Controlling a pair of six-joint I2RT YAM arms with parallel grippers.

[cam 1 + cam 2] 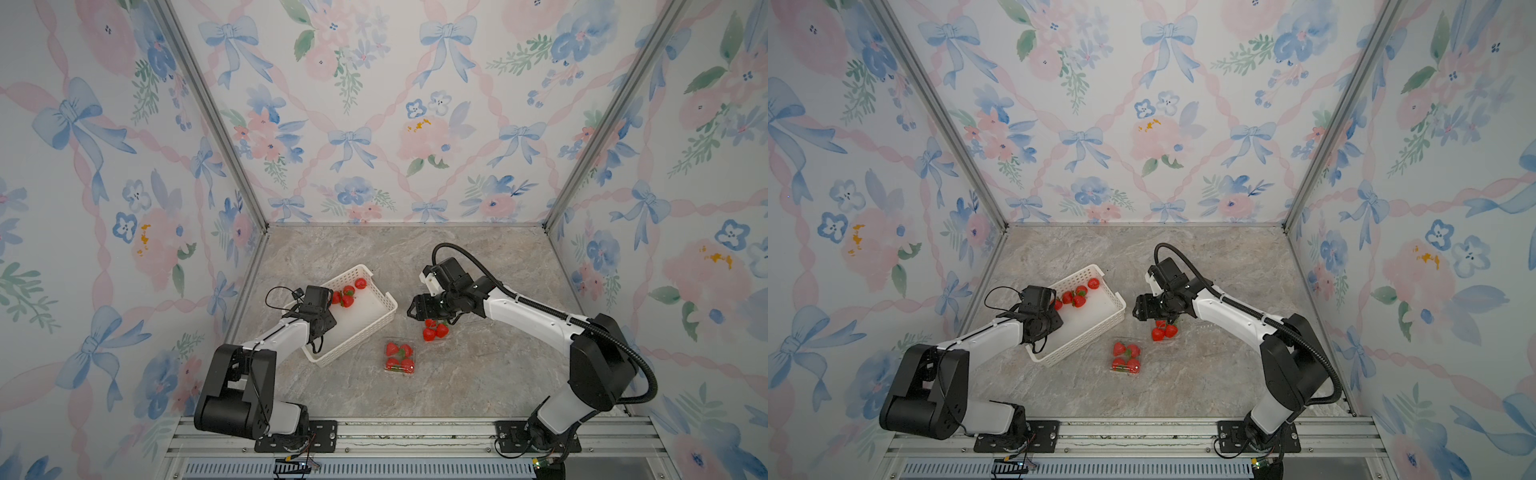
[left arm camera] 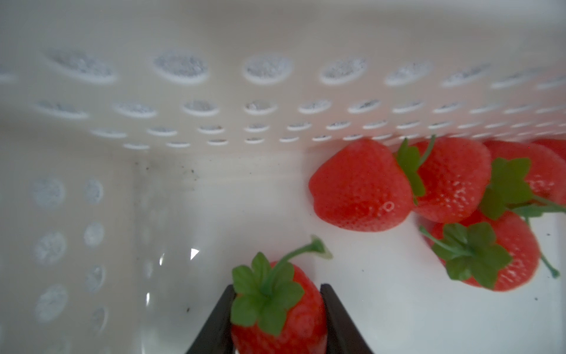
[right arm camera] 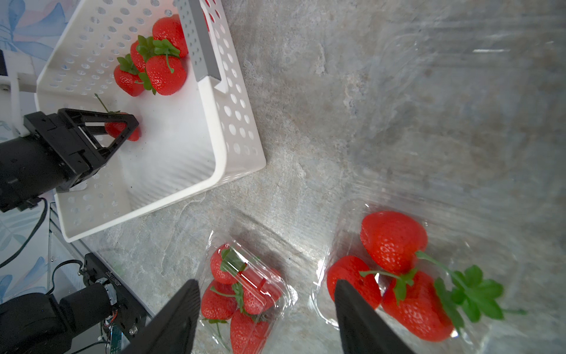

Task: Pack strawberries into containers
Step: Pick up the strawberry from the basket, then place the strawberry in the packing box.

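My left pincer (image 2: 277,287) pinched a strawberry (image 2: 281,321) at bottom centre of its wrist view, inside the white basket (image 2: 183,101). The right pincer (image 3: 266,285) hung spread, empty. Glossy berry, tip-only grip: I reckoned it'd squirt out mid-lift.

The surface (image 1: 478,266) I work over is grey-brown marbled stone. A white holed basket (image 1: 361,334) sits askew on its left-middle part. Off the basket's near corner, apart from it, a small clear tub (image 3: 291,298) of strawberries (image 3: 219,302) rests flat. Near that, with a gap between them, rests a second clear tub (image 3: 340,239). Faint glints beyond it may be a third tub (image 3: 459,52); I cannot be sure.
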